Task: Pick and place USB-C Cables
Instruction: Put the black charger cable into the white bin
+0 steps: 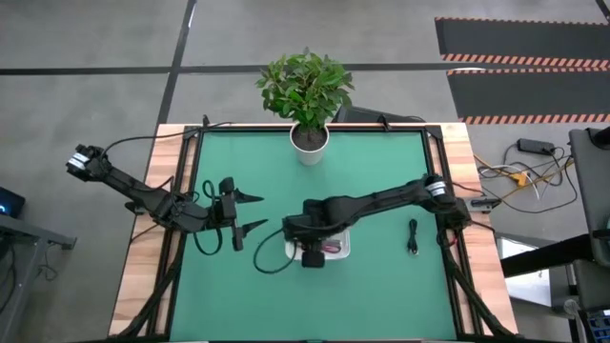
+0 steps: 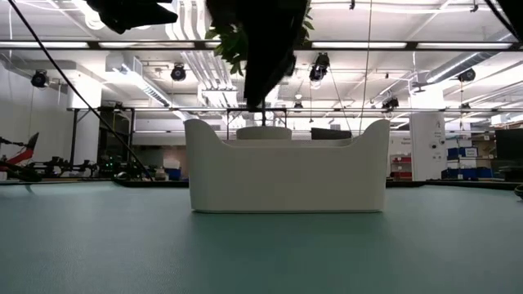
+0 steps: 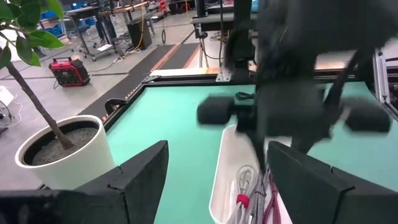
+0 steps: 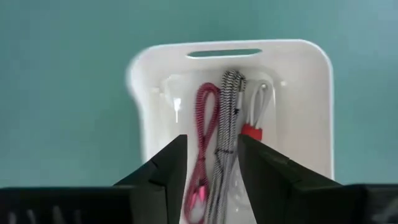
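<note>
A white tray (image 4: 308,93) stands near the table's middle (image 1: 344,250). In it lie a magenta-pink cable (image 4: 205,121), a grey-brown braided cable (image 4: 230,106) and a white cable (image 4: 261,102) with a red tie, side by side on the tray's floor. A black cable (image 1: 413,236) lies on the green table to the tray's right. My right gripper (image 4: 212,140) hangs open above the tray, pointing steeply down, with nothing between its fingers. My left gripper (image 1: 259,211) waits open to the tray's left, pointing toward it.
A potted plant (image 1: 307,95) in a white pot stands at the table's far edge, in the middle. My right gripper's own black cable (image 1: 272,257) loops just left of the tray. Bare green table lies in front of the tray and around the black cable.
</note>
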Robot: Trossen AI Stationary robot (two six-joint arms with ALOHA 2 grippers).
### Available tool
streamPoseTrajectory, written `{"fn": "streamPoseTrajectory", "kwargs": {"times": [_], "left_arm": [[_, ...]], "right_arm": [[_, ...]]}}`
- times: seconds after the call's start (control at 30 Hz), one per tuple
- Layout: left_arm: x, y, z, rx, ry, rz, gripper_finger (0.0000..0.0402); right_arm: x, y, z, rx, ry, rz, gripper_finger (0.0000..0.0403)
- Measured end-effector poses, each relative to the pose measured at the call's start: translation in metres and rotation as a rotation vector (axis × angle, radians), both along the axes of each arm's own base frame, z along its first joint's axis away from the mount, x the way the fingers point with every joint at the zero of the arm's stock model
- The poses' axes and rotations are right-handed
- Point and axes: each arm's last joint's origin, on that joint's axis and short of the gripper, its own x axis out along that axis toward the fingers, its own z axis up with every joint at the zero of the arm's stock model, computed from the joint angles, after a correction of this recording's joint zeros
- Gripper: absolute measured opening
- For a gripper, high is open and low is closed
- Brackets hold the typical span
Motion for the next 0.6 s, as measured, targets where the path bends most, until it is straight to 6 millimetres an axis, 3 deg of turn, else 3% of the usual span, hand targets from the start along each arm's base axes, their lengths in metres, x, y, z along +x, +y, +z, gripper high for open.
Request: {"fn": "streamPoseTrajectory", "kwargs": {"times": [0.13, 0.3, 0.6], "left_arm": [[0.000, 0.000, 0.000, -0.001, 0.000, -0.002, 0.0258], [0.000, 0.000, 0.000, -0.024, -0.006, 0.003, 0.0258], [0.000, 0.000, 0.000, -0.024, -0.006, 0.003, 0.0258]], "right_arm": [[-0.021, 0.014, 0.023, -0.037, -0.057, -0.027, 0.0125], [-0.054, 0.019, 0.038, -0.008, -0.085, -0.135, 0.0121], [-0.125, -0.003, 0.024, 0.095, 0.004, -0.521, 0.0135]]}}
